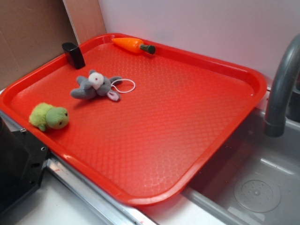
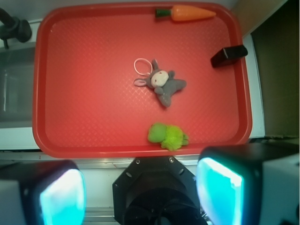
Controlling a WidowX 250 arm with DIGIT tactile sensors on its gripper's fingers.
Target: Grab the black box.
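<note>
Above near edge of red tray (image 2: 93, 140): gripper (image 2: 140, 192) high, fingers spread wide, holding nothing. Green plush (image 2: 168, 136) nearest on tray. Grey plush mouse (image 2: 164, 85) mid-tray. Black box (image 2: 228, 56) upright against tray's side rim, beyond mouse. Carrot (image 2: 187, 13) at tray's far rim.

— We see soft, even daylight; the red tray (image 1: 197, 117) shows pale glare along its far rim.

— From the wrist we find the fingers (image 2: 220, 190) blurred, glowing cyan.
</note>
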